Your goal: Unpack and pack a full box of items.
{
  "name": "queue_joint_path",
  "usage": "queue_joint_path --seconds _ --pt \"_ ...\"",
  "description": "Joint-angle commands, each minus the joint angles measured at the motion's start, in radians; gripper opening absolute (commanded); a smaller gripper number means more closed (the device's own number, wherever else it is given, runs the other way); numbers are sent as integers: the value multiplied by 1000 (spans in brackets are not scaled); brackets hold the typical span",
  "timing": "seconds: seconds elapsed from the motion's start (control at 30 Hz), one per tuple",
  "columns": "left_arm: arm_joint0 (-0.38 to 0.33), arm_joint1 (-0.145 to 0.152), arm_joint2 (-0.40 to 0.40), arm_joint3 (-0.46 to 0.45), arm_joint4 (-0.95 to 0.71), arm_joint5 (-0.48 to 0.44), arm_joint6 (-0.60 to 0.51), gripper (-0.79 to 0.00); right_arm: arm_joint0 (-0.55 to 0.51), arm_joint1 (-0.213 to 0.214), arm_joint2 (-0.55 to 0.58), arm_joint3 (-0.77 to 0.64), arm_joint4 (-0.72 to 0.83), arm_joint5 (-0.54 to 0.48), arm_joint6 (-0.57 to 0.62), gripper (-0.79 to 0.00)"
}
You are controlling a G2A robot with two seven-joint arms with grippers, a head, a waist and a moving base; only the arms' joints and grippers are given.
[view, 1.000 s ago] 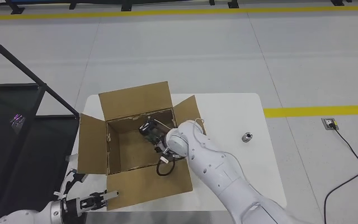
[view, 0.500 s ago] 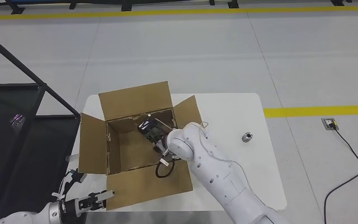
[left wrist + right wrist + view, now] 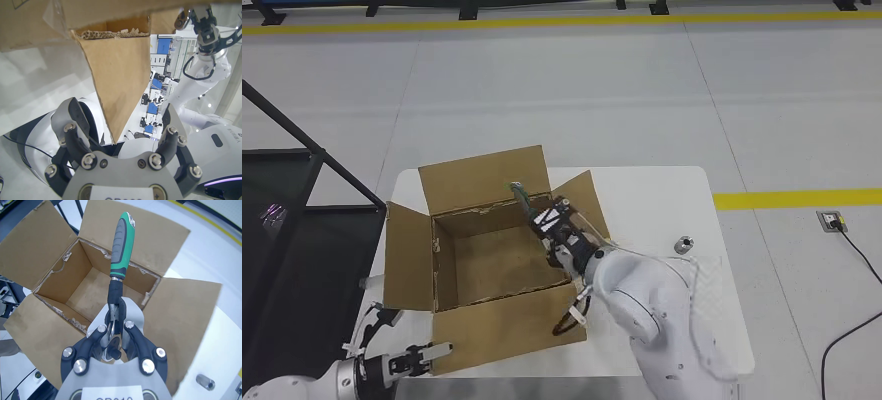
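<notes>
1. The box (image 3: 487, 180) stands open on the white surface (image 3: 662, 200), with all four flaps folded outward.
2. The right gripper (image 3: 117, 311) hangs above the box's right wall, beside the right flap. Its fingers pinch a ratchet (image 3: 122, 247) by the metal neck just next to the head.
3. The ratchet is held above the box, clear of its walls. Its green-and-grey handle points away from the robot, over the box's far right corner toward the far flap.
4. A small metal socket (image 3: 683, 244) sits on the surface to the right of the box, well apart from it.
5. The left gripper (image 3: 432, 352) is low at the near left edge of the surface, by the left corner of the near flap. Its fingers are spread wide and hold nothing.
6. In the left wrist view that flap corner points down between the spread fingers. Whether it touches them cannot be told.
</notes>
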Motion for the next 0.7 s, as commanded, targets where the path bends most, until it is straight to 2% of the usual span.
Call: queue_joint_path --seconds 0.0,0.2,0.33,0.5,0.67 --pt "-5 1 8 -4 4 1 -4 0 -75 9 24 -132 -50 25 29 -785" --pt "-20 3 29 -17 23 8 -11 0 -211 27 119 -328 -110 89 79 -785" --pt "-29 5 42 -23 32 15 -12 0 -254 37 210 -355 -68 93 116 -785" --pt "-39 6 54 -26 35 22 -7 0 -207 49 316 -221 -28 91 211 -785" --pt "-45 8 60 -24 31 29 -5 0 -132 63 411 2 79 35 190 -785"
